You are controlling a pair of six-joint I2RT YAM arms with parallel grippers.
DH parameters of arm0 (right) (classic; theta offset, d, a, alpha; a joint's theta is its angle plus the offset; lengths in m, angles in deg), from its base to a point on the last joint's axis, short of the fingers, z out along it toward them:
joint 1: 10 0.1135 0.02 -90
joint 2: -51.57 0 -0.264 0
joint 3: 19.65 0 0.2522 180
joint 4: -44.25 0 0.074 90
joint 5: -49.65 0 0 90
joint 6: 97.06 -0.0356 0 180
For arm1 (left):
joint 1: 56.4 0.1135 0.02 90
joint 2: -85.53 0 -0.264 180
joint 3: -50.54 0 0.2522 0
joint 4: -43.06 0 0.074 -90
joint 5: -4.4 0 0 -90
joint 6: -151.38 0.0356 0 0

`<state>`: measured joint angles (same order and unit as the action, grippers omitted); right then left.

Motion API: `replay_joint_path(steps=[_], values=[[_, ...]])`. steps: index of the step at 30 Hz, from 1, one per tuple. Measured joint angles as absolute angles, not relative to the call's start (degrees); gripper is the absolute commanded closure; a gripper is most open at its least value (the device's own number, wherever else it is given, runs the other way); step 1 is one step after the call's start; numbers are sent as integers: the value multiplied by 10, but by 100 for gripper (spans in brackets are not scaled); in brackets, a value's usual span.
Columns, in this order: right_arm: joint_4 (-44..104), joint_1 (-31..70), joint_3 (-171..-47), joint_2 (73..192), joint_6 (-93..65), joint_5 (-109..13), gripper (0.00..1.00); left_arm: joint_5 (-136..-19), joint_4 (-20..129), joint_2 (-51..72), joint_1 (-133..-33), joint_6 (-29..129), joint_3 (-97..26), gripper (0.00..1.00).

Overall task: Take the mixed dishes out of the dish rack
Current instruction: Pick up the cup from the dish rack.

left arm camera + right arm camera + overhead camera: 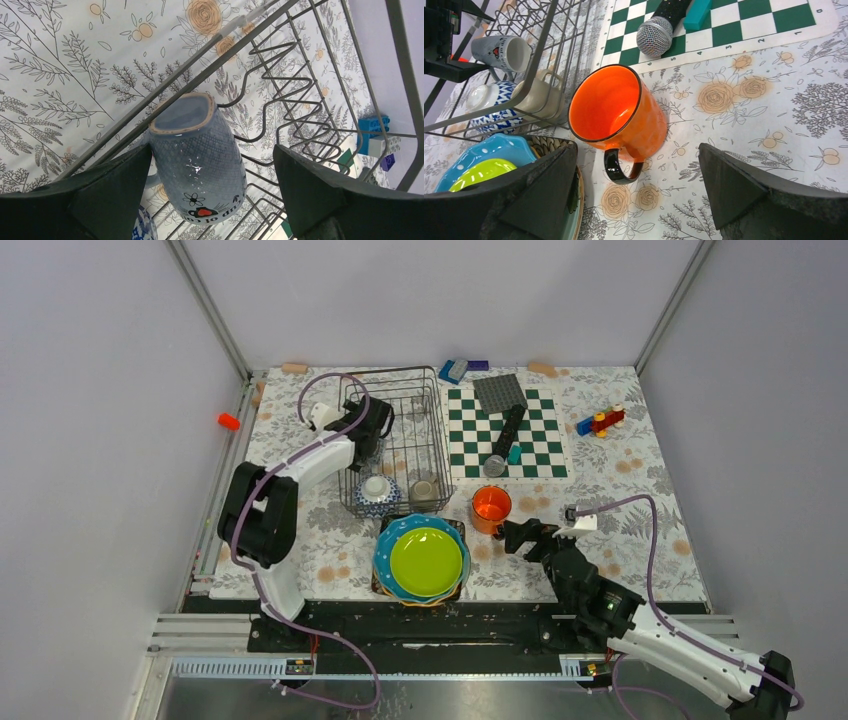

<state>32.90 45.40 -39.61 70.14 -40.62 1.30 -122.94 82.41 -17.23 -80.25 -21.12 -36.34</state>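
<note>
The dish rack [400,400] is set on the left half of the flowered table [640,500]. Three pieces are seen inside it. A grey mug [200,160] with a small red heart is laid on its side on the wires. A blue-patterned bowl [377,490] is turned upside down at the near end. A cream cup [424,490] with a handle is placed just beside the bowl.

The left tool [210,150] is lowered into the rack, and its fingers are spread wide with the grey mug lying between them. Whether either finger touches the mug cannot be told.

Just in front of the rack, a stack of plates is laid on the table. A lime green plate [427,560] is on top, a blue white-dotted plate [395,535] is under it, and a dark patterned plate [549,145] is lower down.

An orange mug [624,115] is stood upright on the table near the rack's near right corner, with its black handle turned toward the right tool [635,149]. That tool is held wide apart just short of the mug, and nothing is gripped.

Beyond the mug, a green-and-white checkerboard mat [540,430] is spread out. A black microphone [654,36] and a teal block [514,453] are laid on it.
</note>
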Motion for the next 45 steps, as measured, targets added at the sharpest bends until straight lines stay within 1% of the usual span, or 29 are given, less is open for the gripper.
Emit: replay_joint_path(steps=[5, 9, 12, 14, 15, 17, 21, 24, 30, 37, 45], values=[[324, 454, -395, 697, -406, 25, 0, -1229, 843, -194, -803, -216, -384, 6], [324, 454, -394, 697, -406, 37, 0, -1224, 843, -212, -803, -216, -391, 8], [323, 454, -391, 697, -408, 43, 0, -1221, 843, -229, -803, -216, -396, 14], [323, 454, -389, 696, -409, 48, 0, -1221, 844, -234, -802, -214, -397, 19], [323, 454, -388, 696, -409, 51, 0, -1220, 845, -235, -802, -212, -397, 22], [323, 454, -386, 694, -409, 53, 0, -1216, 844, -237, -800, -212, -397, 31], [323, 454, -384, 689, -410, 56, 0, -1211, 842, -237, -799, -210, -397, 55], [323, 454, -382, 688, -410, 57, 0, -1210, 841, -237, -799, -207, -397, 70], [323, 454, -382, 687, -410, 56, 0, -1192, 823, -220, -797, -183, -380, 88], [323, 454, -382, 677, -410, 56, 0, -1164, 774, -139, -803, -138, -327, 100], [307, 454, -382, 633, -415, 51, 0, -1122, 673, -36, -815, -72, -255, 100]])
